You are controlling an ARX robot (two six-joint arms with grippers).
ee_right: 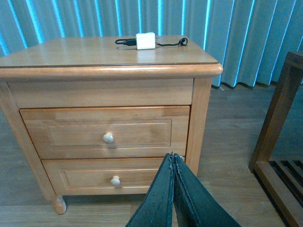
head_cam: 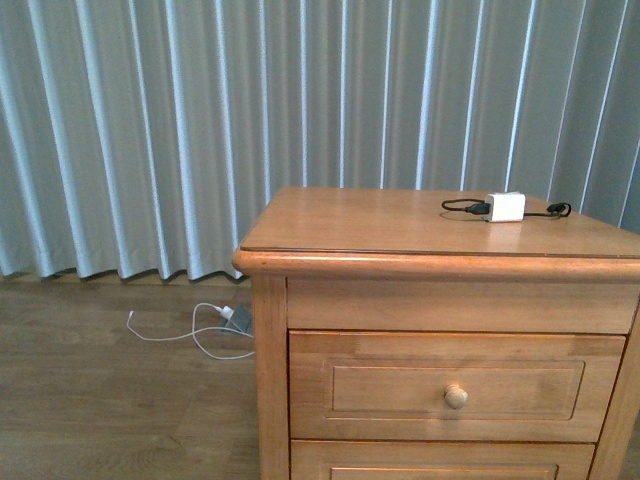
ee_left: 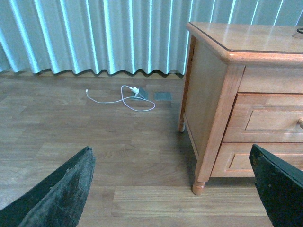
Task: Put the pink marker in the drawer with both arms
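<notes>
The pink marker is not in view in any frame. The wooden nightstand point(head_cam: 420, 225) stands before me with both drawers closed. The drawer, the taller upper one point(head_cam: 400, 385), has a round knob point(head_cam: 456, 396); it also shows in the right wrist view point(ee_right: 142, 132) and in the left wrist view point(ee_left: 267, 118). My left gripper point(ee_left: 170, 189) is open and empty, low over the floor off the nightstand's left corner. My right gripper point(ee_right: 173, 157) is shut and empty, in front of the lower, shallower drawer point(ee_right: 85, 176). Neither arm shows in the front view.
A white charger block point(head_cam: 506, 207) with a black cable lies on the nightstand top, also in the right wrist view point(ee_right: 145, 40). A white cable point(ee_left: 125, 97) lies on the wood floor by the curtain. A dark wooden frame point(ee_right: 277, 123) stands right of the nightstand.
</notes>
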